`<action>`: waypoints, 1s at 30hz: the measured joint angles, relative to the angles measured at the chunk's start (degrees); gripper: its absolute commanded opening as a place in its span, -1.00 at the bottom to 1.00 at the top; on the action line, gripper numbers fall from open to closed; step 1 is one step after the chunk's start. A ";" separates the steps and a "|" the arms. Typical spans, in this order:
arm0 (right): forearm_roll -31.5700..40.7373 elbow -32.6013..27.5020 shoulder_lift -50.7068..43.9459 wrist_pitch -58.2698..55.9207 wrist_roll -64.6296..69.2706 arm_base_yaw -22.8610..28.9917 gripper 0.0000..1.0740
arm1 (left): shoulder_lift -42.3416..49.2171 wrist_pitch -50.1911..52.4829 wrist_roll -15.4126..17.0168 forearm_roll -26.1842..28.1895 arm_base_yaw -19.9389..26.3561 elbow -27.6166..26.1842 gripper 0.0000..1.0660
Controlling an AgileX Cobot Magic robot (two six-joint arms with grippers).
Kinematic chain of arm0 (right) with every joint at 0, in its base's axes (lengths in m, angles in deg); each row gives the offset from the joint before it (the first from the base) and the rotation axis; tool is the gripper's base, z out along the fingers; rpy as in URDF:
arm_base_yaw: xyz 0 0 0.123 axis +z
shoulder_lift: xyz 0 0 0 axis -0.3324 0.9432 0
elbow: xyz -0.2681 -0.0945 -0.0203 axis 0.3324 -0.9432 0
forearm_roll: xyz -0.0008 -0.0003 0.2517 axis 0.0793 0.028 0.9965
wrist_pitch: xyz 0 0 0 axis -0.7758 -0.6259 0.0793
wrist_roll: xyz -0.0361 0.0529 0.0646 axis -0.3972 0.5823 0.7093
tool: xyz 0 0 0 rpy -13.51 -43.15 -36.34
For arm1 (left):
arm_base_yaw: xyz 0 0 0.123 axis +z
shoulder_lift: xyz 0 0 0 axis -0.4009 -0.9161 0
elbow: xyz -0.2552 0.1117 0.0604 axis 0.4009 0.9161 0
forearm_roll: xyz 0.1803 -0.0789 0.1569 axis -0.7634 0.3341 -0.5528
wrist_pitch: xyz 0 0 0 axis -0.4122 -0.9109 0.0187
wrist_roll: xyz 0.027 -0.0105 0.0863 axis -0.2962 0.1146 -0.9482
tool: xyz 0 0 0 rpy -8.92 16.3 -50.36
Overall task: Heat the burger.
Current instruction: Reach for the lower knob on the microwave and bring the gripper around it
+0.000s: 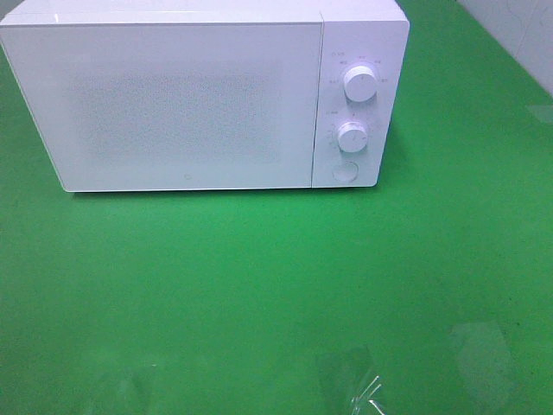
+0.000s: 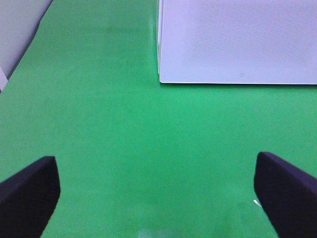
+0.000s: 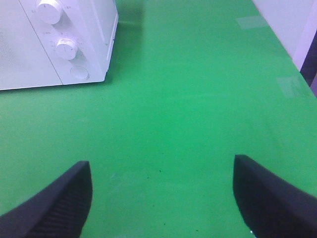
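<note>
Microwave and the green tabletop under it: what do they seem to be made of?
Microwave: looks like white painted metal or plastic, smooth with a soft sheen. Its door carries a fine dotted mesh pattern, probably behind glass. Green tabletop: seems smooth and glossy, perhaps plastic or painted, evenly coloured with pale reflections and sharp glints near the front; I cannot tell which.

Green surface (image 1: 259, 294): I find open passage across the whole front, left to right. Microwave (image 1: 203, 95): the sole obstacle, standing at the rear left, its door (image 1: 164, 112) shut and barring any way inside. A free lane beside its right flank runs back to the wall (image 1: 518, 35).
</note>
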 measured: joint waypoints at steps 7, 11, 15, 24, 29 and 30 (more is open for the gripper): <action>0.34 0.00 0.00 0.00 0.00 0.00 0.40 | 0.00 0.00 0.00 0.00 0.00 0.00 0.88; 0.34 0.74 0.17 0.63 0.00 0.00 0.40 | 0.00 0.00 0.00 0.00 0.00 0.00 0.88; 0.11 1.72 3.27 4.01 0.00 0.00 0.40 | 0.00 0.00 0.00 0.00 0.00 0.00 0.88; 0.00 1.72 11.92 16.16 0.57 0.00 0.40 | 0.00 0.00 0.00 0.00 0.00 0.00 0.88; 0.00 1.72 19.42 24.58 0.57 0.00 0.40 | 0.00 0.00 0.00 0.00 0.00 0.00 0.88; 0.00 1.72 19.42 24.58 0.57 0.00 0.40 | 0.00 0.00 0.00 0.00 0.00 0.00 0.88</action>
